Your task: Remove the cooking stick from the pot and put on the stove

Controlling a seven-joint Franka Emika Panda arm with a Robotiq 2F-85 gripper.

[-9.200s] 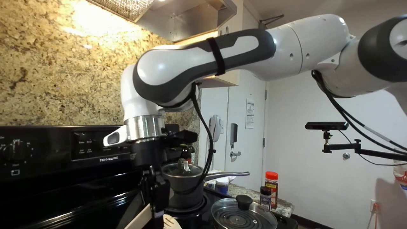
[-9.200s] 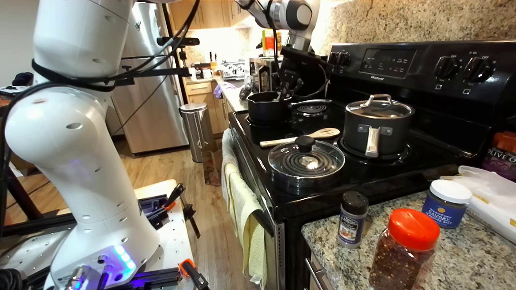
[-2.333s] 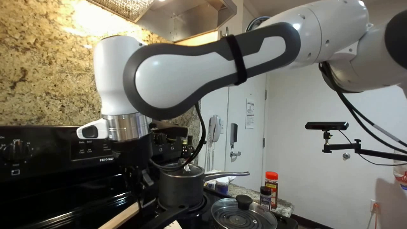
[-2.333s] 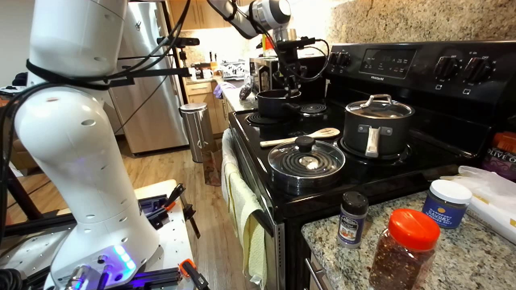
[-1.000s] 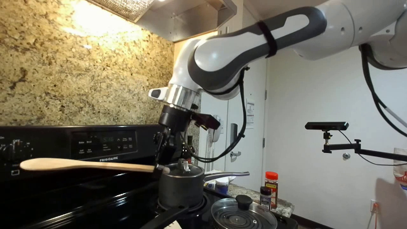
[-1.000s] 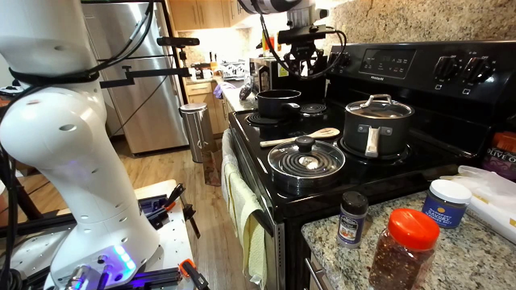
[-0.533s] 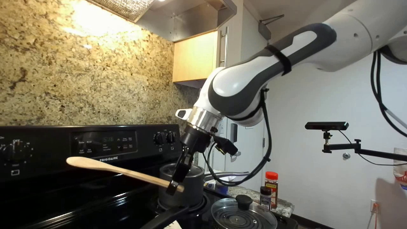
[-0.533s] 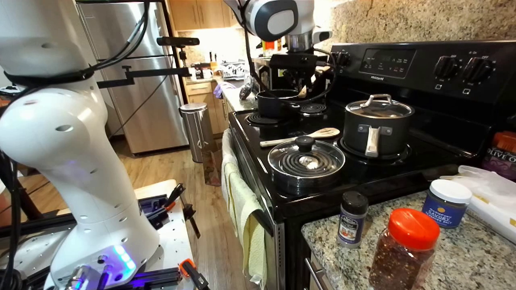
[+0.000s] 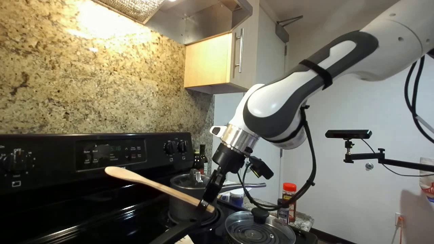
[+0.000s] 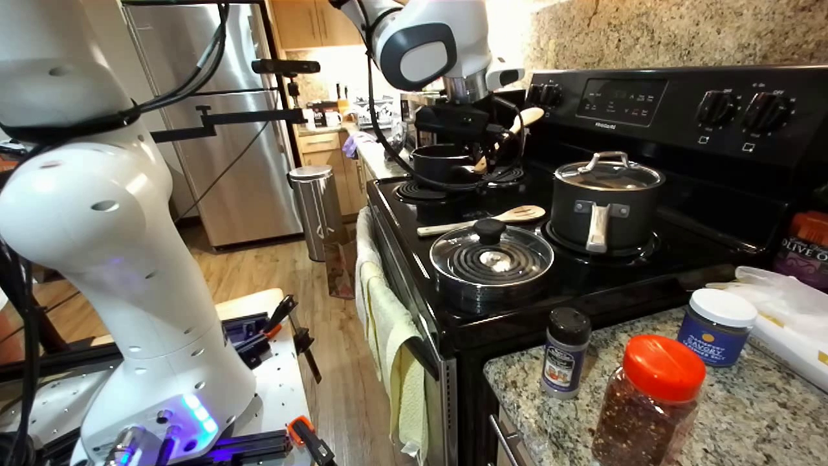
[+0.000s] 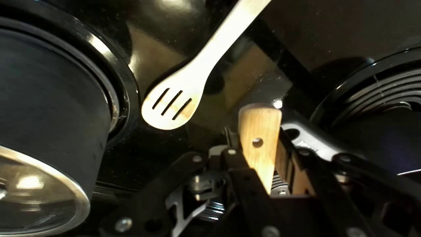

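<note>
My gripper (image 9: 204, 205) is shut on the handle of the cooking stick (image 9: 162, 188), a pale wooden spoon held in the air over the glossy black stove (image 10: 695, 259). It slants, with the rounded end up and the handle end low. Its handle end (image 11: 258, 126), with a small hole, sticks out past the fingers in the wrist view. Behind the gripper (image 10: 488, 152) in an exterior view stands the pot (image 10: 435, 169), a black open saucepan set off the centre of its burner. The stick is clear of it. Its handle (image 9: 178, 233) shows at the bottom of an exterior view.
A slotted wooden spoon (image 11: 197, 72) lies flat on the stove top. Near it stand a grey pot with a glass lid (image 10: 608, 213) and a knobbed glass lid (image 9: 260, 215) lying right on a burner. Jars (image 10: 653, 382) line the counter beside the stove.
Earlier the gripper was down at the pot with the stick. The stick has been lifted out and swung over the stove, still close by the pot. The pot has turned and shifted slightly.
</note>
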